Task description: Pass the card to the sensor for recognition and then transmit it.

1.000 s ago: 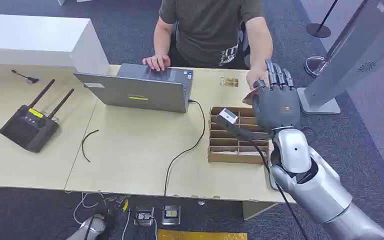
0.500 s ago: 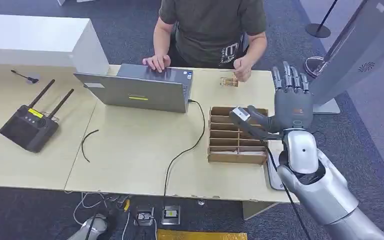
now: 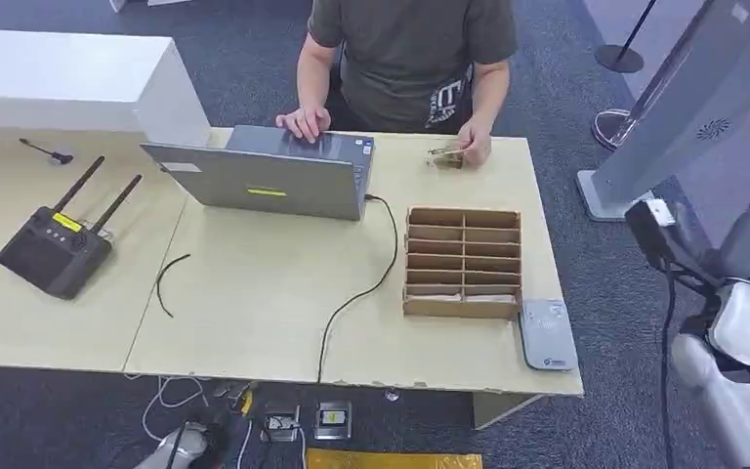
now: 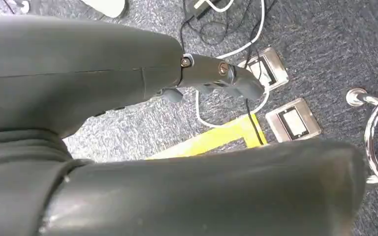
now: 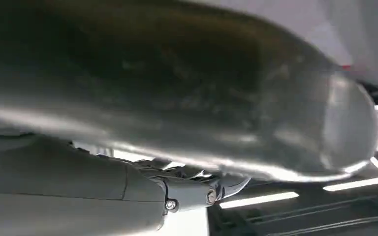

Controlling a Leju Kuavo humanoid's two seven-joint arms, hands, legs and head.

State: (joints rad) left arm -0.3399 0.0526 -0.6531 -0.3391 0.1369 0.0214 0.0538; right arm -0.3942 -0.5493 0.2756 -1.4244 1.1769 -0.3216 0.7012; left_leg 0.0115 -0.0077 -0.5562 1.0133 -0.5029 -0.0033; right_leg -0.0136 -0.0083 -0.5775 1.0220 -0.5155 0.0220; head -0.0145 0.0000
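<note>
laptop point(image 3: 264, 176) mid-table | router point(image 3: 54, 249) beside | card point(image 3: 446, 154) likely under person's hand point(image 3: 474, 147)

A laptop point(image 3: 264, 181), an antennaed black router point(image 3: 54, 249) and a cardboard divider box point(image 3: 463, 262) occupy the table point(image 3: 244, 313).

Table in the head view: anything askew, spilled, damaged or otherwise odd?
Nothing spilled or damaged. The cardboard divider box sits square, with the grey sensor pad flat beside it at the table's corner. A short loose black wire lies unconnected between the router and the laptop; untidy, not a problem.
</note>
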